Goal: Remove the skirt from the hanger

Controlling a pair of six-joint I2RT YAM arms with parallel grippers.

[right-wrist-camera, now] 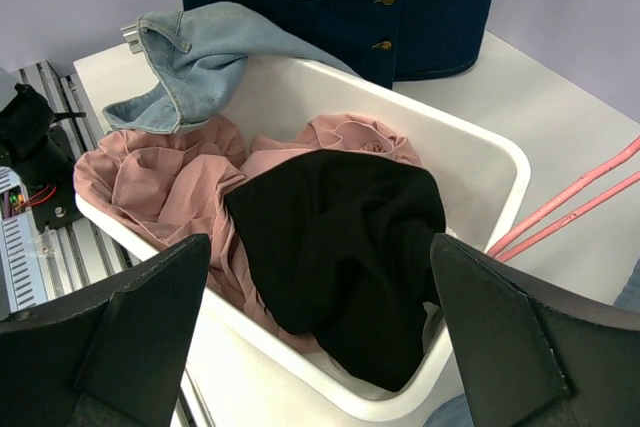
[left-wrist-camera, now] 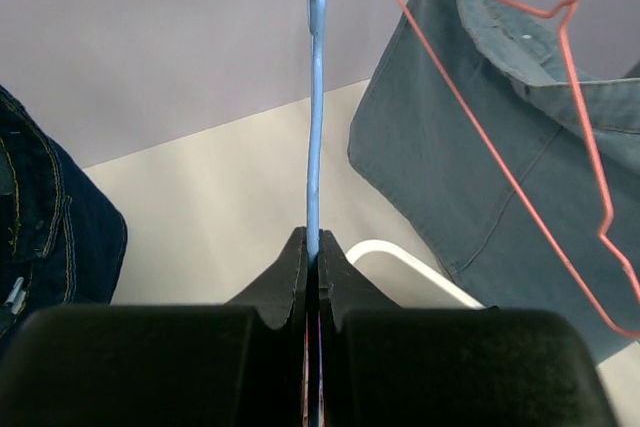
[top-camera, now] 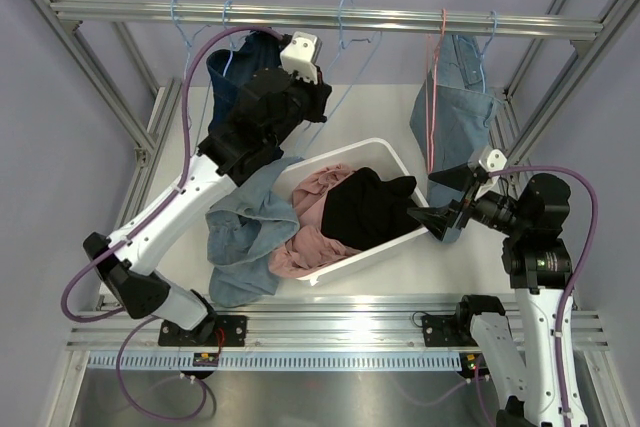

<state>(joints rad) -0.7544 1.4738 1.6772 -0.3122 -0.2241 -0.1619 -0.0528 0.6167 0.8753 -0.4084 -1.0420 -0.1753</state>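
Arm bases sat at the near edge of the surface. The right gripper was raised near the right edge, just beside the right wall of the white bin and pointing into it, with its jaws spread wide and nothing between them. The bin sat mid-surface, tilted on a diagonal. A black garment lay on top of a pink garment inside it, and a pale blue denim garment hung over its left rim and spilled onto the surface toward the near-left corner. The left arm reached up and back from the near-left corner. The left gripper was raised above the bin's far side with its jaws pinched fully together on the thin wire of a blue hanger, which ran straight up out of them. The part of that wire in view was bare. At the far edge a metal rail crossed the frame. A dark denim skirt with brass buttons hung from it at far left, behind the left arm. A light denim skirt hung at far right, blue wire showing at its waistband and a red hanger hanging just in front of it. The red hanger carried no cloth.
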